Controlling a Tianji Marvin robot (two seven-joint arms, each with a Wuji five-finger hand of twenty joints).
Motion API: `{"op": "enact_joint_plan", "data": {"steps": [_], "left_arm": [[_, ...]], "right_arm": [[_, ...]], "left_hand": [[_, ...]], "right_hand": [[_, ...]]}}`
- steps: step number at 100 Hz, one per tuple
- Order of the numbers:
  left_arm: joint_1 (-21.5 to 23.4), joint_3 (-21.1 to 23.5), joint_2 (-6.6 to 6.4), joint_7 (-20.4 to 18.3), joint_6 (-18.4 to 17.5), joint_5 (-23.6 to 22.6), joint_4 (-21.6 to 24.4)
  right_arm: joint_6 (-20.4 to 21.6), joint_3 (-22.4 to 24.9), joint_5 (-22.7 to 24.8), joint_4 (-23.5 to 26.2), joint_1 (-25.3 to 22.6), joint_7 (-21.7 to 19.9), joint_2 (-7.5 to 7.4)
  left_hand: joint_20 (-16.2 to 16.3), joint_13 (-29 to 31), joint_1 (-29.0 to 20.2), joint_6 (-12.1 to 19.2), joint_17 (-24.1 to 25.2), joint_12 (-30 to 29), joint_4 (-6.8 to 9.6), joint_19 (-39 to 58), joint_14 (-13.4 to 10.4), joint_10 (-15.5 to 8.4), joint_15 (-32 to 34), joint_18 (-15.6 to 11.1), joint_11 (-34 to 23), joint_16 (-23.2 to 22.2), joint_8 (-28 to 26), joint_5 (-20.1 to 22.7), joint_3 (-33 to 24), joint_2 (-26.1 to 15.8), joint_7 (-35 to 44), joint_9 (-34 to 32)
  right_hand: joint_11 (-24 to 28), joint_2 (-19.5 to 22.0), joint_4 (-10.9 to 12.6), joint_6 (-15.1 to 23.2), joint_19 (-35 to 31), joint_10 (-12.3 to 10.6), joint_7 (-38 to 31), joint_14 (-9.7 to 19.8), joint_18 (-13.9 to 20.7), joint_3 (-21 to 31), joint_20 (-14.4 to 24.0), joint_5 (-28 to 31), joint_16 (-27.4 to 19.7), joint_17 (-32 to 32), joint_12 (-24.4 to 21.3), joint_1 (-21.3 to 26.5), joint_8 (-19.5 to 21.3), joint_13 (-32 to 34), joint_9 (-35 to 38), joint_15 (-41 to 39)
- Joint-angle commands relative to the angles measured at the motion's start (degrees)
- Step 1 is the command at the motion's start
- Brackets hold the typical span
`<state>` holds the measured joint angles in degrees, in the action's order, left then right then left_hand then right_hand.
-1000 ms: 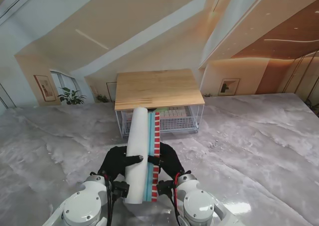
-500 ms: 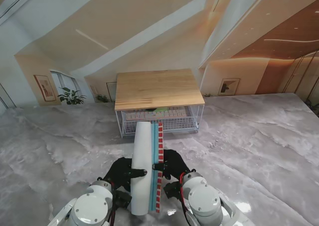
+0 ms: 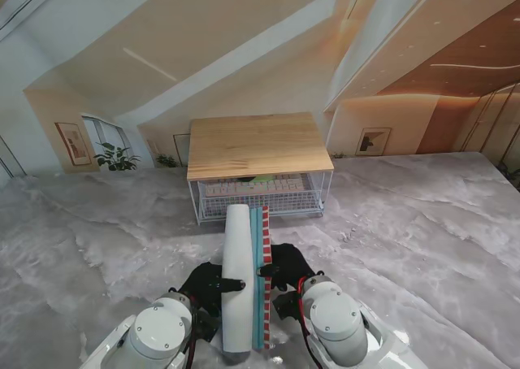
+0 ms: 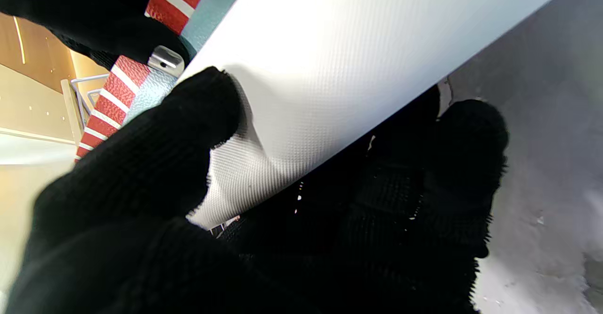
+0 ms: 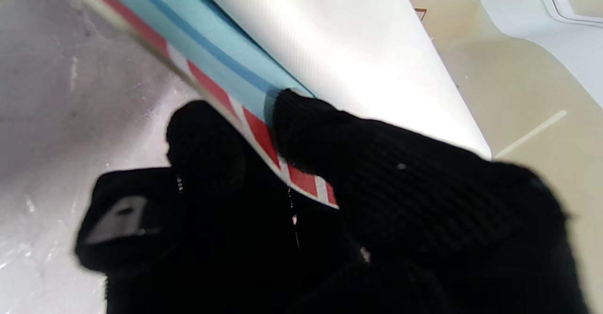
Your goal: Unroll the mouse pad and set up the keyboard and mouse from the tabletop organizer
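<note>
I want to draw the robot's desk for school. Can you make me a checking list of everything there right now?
Surface: grey marble table, bare where visible.
Job's things: rolled mouse pad, white with blue and red-striped edge, held lengthwise between both hands; keyboard inside wire organizer under its wooden top; mouse not made out.
Clutter: nothing seen.
Hands: left hand grips the roll; right hand pinches the striped edge.
Cables: nothing seen.
Surroundings: walls, framed pictures, a plant.

Matt, finely woven white backing on pad [image 4: 358, 64]; black knit cloth on hands [image 4: 155, 187]; pale wood top, wire organizer [image 3: 258, 145]; glossy marble table [image 3: 422, 239].
</note>
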<state>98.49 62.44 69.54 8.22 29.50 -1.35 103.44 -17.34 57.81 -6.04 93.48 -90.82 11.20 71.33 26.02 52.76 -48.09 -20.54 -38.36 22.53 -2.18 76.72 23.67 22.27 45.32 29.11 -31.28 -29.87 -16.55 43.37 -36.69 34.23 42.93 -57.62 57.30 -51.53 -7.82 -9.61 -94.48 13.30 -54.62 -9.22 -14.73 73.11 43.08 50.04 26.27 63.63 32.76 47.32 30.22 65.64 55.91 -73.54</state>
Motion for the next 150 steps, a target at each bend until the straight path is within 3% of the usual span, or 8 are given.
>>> {"op": "enact_joint_plan", "data": {"steps": [1, 22, 34, 46, 67, 92, 127, 150], "left_arm": [[0.4, -0.5, 0.25, -1.3, 0.3, -0.1, -1.0], [0.9, 0.3, -0.78, -3.6, -2.0, -1.2, -1.1], [1.3, 0.4, -1.69, -5.1, -5.1, -3.9, -1.5], [0.9, -0.6, -2.44, -4.8, -10.0, -10.4, -3.5], [-0.5, -1.4, -2.89, -1.9, -22.0, -16.9, -8.3], [-4.2, -2.0, -3.81, 2.4, -36.3, -28.1, -14.9], [-5.8, -2.4, -3.56, 5.2, -40.0, -30.0, -17.3], [-3.2, -0.4, -3.20, 4.6, -39.6, -26.0, -14.7]], "right_arm": [[0.3, -0.2, 0.4, 0.0, 0.7, -0.6, 0.66], [-1.3, 0.3, 0.9, -0.5, 1.4, -1.4, 0.51], [-2.5, 0.8, 1.5, -0.2, 1.5, -2.0, 0.29], [-3.3, 0.9, 1.8, 0.0, 1.5, -2.3, 0.22], [-4.6, 0.5, 1.7, -0.3, 2.1, -2.9, 0.22], [-5.2, 0.1, 1.8, -0.6, 2.4, -3.6, 0.13], [-6.9, 0.2, 2.0, -0.3, 2.5, -4.3, -0.02], [-7.4, 0.5, 1.6, -0.5, 2.6, -4.0, 0.16]], "left_hand": [[1.5, -1.4, -1.0, -0.4, 0.7, -0.8, 3.28, 0.1, 3.3, 1.7, 2.0, -0.5, -0.6, -0.8, -0.9, 0.9, -3.4, -1.7, -0.2, 2.0], [6.3, -12.2, 6.9, -0.6, 12.4, -1.8, 7.12, -5.1, 3.8, 1.7, -1.9, -0.8, 2.8, -0.1, -2.8, -2.7, 1.7, -9.5, -10.5, 11.0], [7.9, -30.4, 7.1, 2.7, 31.9, -3.4, 7.95, -12.4, -0.8, -2.5, -9.9, -7.1, 7.4, 1.7, -0.2, -12.6, 8.2, -13.4, -18.4, 27.4], [5.5, -39.3, 7.4, 5.1, 40.1, -4.4, 8.34, -17.3, -5.9, -6.7, -14.9, -12.2, 9.1, 3.7, 0.9, -17.0, 10.2, -15.5, -21.0, 35.5], [3.1, -41.1, 6.1, 6.6, 43.0, -4.8, 8.10, -20.6, -8.2, -9.0, -17.5, -13.9, 9.3, 4.9, 0.7, -15.8, 9.2, -16.9, -20.1, 35.2], [0.8, -41.9, 5.4, 9.6, 43.3, -4.8, 5.24, -22.9, -11.7, -12.1, -19.5, -15.0, 9.2, 6.6, -0.7, -16.3, 4.0, -17.8, -17.7, 34.0], [-6.4, -46.9, 7.1, 12.3, 42.8, -5.3, 3.70, -36.9, -15.3, -16.4, -24.9, -14.6, 9.8, 8.5, -1.2, -22.3, 3.2, -17.9, -16.6, 40.3], [-3.0, -44.9, 8.6, 11.4, 43.5, -5.5, 4.01, -30.3, -9.8, -13.9, -22.8, -10.1, 10.2, 7.0, -0.8, -21.3, 4.6, -18.5, -17.0, 38.6]], "right_hand": [[-0.2, 0.6, 3.2, 9.1, -5.6, -0.1, -3.2, 0.3, 5.7, 6.1, -0.3, 5.2, -0.4, 2.2, 1.6, 3.0, 4.6, 3.7, 1.4, -2.3], [-0.3, 0.2, 3.5, 8.5, -6.5, 0.2, -2.9, 0.7, 6.5, 6.7, 0.0, 5.3, -0.6, 2.4, 2.7, 3.0, 5.2, 4.2, 1.4, -2.9], [-0.4, 0.1, 3.5, 8.3, -6.5, 0.2, -2.7, 0.7, 6.5, 6.8, 0.0, 5.2, -0.6, 2.4, 2.9, 3.0, 5.3, 4.3, 1.4, -3.0], [-0.5, 0.2, 3.4, 8.4, -6.5, 0.2, -2.6, 0.7, 6.5, 6.7, 0.0, 5.2, -0.7, 2.4, 3.1, 3.0, 5.3, 4.1, 1.2, -3.0], [-0.6, 0.2, 3.3, 8.4, -6.3, 0.3, -2.4, 0.5, 6.4, 6.6, -0.2, 5.2, -0.9, 2.3, 3.5, 3.0, 5.5, 3.9, 1.1, -3.0], [-0.7, 0.3, 3.4, 8.4, -6.2, 0.2, -2.4, 0.5, 6.2, 6.6, -0.3, 5.2, -1.0, 2.3, 3.6, 3.0, 5.6, 3.7, 1.0, -3.2], [-0.7, 0.2, 3.4, 8.3, -6.3, 0.4, -2.3, 0.4, 6.1, 6.6, -0.4, 5.2, -1.2, 2.3, 3.7, 3.1, 5.6, 3.7, 1.1, -3.3], [-0.7, 0.1, 3.4, 8.2, -6.4, 0.4, -2.2, 0.3, 6.1, 6.7, -0.4, 5.2, -1.3, 2.4, 3.6, 3.1, 5.7, 3.8, 1.1, -3.4]]}}
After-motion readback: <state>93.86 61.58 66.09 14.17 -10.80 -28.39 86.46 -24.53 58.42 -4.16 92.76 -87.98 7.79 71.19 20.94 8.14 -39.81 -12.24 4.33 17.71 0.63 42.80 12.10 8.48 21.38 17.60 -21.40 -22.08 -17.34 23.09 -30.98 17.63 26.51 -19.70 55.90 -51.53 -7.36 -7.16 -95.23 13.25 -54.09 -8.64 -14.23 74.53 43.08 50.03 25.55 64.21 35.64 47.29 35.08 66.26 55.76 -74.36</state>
